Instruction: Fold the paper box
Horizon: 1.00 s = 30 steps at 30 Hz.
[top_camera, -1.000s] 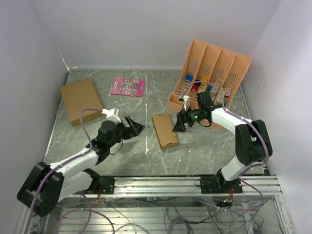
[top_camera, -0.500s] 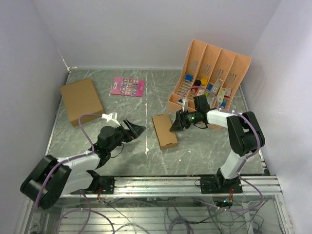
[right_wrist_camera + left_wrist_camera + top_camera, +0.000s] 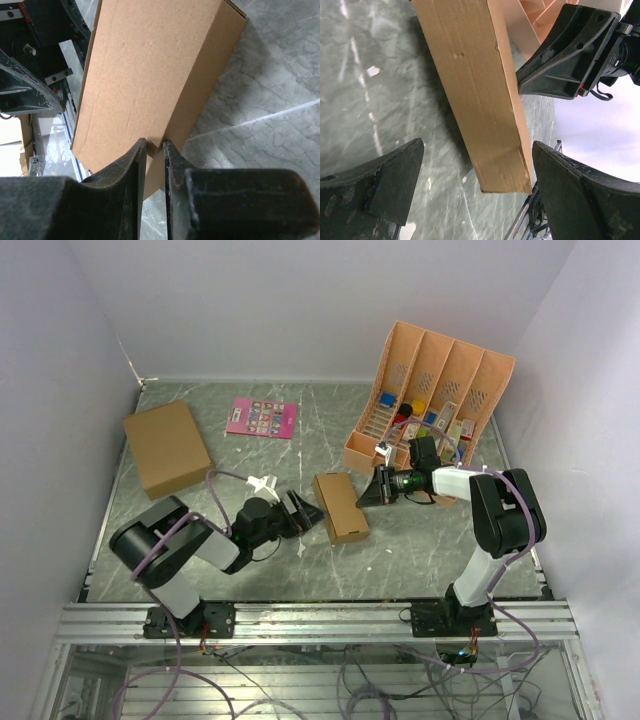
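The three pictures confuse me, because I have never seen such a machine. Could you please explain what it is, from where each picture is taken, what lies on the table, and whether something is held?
The machine is two robot arms fixed at the table's near edge. The top picture looks down from above. The other two come from a camera on each wrist, so each shows its own black fingers. On the grey table lie a small oblong paper box, a larger cardboard box, a pink printed sheet and an orange file organizer holding small coloured items. The left gripper is wide open, with the paper box's end between its fingers, untouched. The right gripper is nearly closed and appears to pinch the paper box's edge.
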{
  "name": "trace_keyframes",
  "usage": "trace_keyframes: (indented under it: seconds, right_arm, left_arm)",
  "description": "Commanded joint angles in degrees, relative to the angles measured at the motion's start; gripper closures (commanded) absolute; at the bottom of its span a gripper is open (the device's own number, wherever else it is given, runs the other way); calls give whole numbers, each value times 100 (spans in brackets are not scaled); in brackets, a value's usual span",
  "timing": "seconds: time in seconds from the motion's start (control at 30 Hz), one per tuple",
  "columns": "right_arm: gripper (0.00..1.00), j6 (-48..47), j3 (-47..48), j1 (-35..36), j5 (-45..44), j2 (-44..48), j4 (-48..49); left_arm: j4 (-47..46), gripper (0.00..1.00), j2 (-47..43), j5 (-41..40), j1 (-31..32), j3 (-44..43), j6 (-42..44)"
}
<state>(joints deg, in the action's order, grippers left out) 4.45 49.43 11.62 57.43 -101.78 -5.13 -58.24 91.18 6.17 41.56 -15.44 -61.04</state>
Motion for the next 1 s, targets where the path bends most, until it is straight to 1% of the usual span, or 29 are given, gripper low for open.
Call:
trace_keyframes:
  seconds: [0.0, 0.13, 0.37, 0.43, 0.5, 0.6, 0.63, 0.7, 0.77, 0.83, 0.87, 0.93, 0.97]
  right_arm:
    - [83, -161, -93, -103, -377, -231, -217]
    - [83, -194, -66, -129, -369, -281, -269]
    - [83, -238, -17, -136, -288, -340, -334]
    - [82, -255, 3, -138, -245, -349, -360]
    - [81, -289, 17, -136, -216, -352, -400]
    - [78, -328, 45, -138, -191, -320, -434]
    - [76, -342, 53, -144, -189, -300, -448]
    - [71, -389, 81, -149, -148, -255, -496]
    - [58, -455, 123, -170, -31, -215, -574]
    - [43, -642, 277, -219, 103, -152, -807]
    - [38, -767, 369, -265, 171, -86, -965]
    - [31, -989, 510, -387, 290, 117, -1224]
    - [28, -1108, 559, -453, 343, 249, -1346]
  left_arm:
    - [-1251, 1, 649, -194, 190, -341, -205]
    - [-1868, 1, 1070, -282, 312, -441, -384]
    - [-1686, 1, 1375, -466, 413, -631, -514]
    - [-1791, 7, 1473, -479, 414, -642, -559]
    - [-1851, 18, 1580, -460, 414, -692, -571]
    - [-1751, 31, 1620, -401, 414, -802, -546]
    - [-1697, 36, 1604, -390, 412, -817, -536]
    - [-1622, 44, 1515, -394, 414, -798, -496]
    - [-1499, 49, 1333, -405, 411, -741, -434]
    - [-1212, 52, 1029, -447, 388, -661, -329]
    - [-974, 53, 819, -467, 372, -635, -256]
    - [-275, 53, 321, -477, 309, -610, -40]
    - [231, 53, 11, -466, 257, -620, 80]
